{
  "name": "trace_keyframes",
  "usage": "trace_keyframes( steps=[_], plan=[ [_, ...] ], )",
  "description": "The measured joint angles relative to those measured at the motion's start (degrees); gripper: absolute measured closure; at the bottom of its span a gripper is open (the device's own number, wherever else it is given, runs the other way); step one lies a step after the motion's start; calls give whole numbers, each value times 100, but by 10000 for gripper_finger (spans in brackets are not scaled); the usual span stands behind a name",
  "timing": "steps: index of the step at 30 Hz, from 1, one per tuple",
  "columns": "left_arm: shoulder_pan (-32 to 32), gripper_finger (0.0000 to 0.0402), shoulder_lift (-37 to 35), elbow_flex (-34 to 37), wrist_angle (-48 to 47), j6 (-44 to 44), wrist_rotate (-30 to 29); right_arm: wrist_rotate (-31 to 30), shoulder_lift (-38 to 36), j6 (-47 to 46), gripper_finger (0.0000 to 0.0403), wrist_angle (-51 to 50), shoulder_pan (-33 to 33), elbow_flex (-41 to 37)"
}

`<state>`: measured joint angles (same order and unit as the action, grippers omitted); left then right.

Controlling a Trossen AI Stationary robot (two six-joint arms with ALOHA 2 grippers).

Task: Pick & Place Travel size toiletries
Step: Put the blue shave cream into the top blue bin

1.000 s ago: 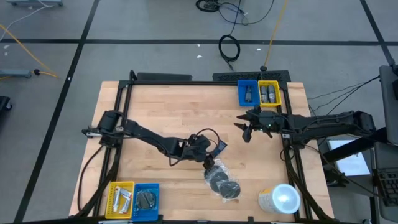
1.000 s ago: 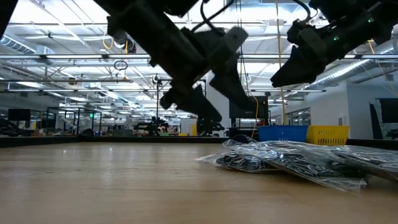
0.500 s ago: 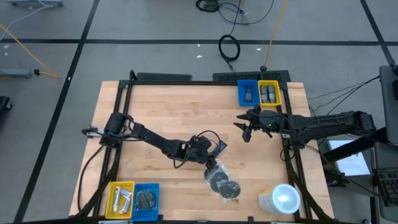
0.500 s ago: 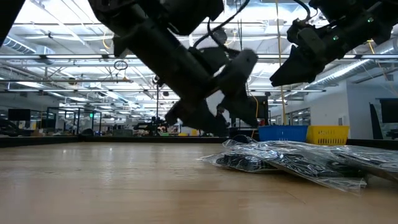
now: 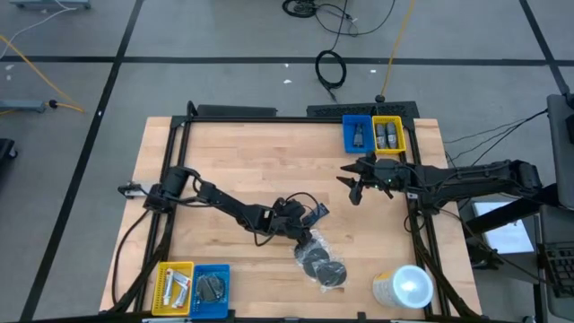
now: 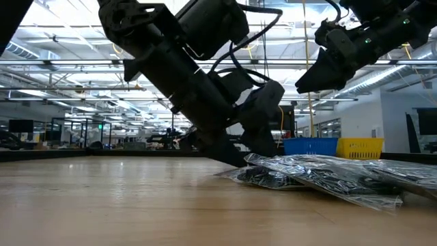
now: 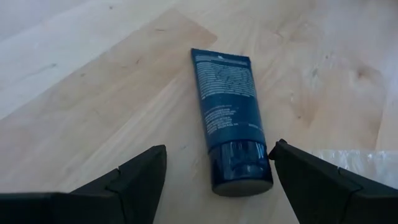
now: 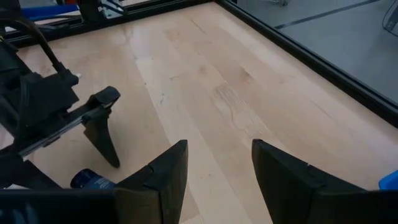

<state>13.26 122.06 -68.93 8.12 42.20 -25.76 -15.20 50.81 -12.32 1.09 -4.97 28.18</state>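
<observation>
A pale wooden worktop [image 5: 269, 161] edged by a black frame fills the overhead view, with both dark arms reaching in over it. The left arm stretches from the left edge toward the middle front, where the left claw [image 5: 311, 224] sits low over the wood with its fingers [image 7: 140, 177] spread wide. They straddle a dark blue tube [image 7: 229, 118] lying flat on the boards, cap end toward the claw; neither finger touches it and nothing is gripped. The right arm comes in from the right edge, and the right claw [image 5: 355, 187] hangs well above the worktop near the back right, fingers [image 8: 163, 173] parted and empty.

At the front right corner stands a large white-lidded cup [image 5: 405, 287]. Just beside the left claw, toward the front, lies a clear plastic wrap holding dark round discs [image 5: 321, 262], which the table-level view shows as a crinkled, flat bundle [image 6: 321, 179] resting on the wood.

Four small bins sit at two corners. At the back right, a blue bin [image 5: 356, 134] holds a small grey bottle and touches a yellow bin [image 5: 388, 134] holding more small dark bottles. At the front left, a yellow bin [image 5: 174, 288] holds small white tubes and a blue bin [image 5: 212, 288] beside it holds dark wrapped discs.
</observation>
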Motion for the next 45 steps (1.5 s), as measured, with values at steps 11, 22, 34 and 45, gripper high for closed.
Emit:
trace_keyframes(
  steps=[11, 22, 34, 45],
  plan=[
    [-10, 169, 36, 0, 64, -611, 118, 0, 0, 20, 232, -2, 0, 0],
    [-9, 293, 35, 2, 168, -980, 450, 4, 0, 105, 232, -3, 0, 0],
    [42, 293, -616, 13, -453, -1531, -41, 42, 0, 129, 232, -40, 0, 0],
    [341, 293, -1521, 9, -1140, -2695, -1437, 435, -2, -206, 232, 194, 208, 0]
  ],
)
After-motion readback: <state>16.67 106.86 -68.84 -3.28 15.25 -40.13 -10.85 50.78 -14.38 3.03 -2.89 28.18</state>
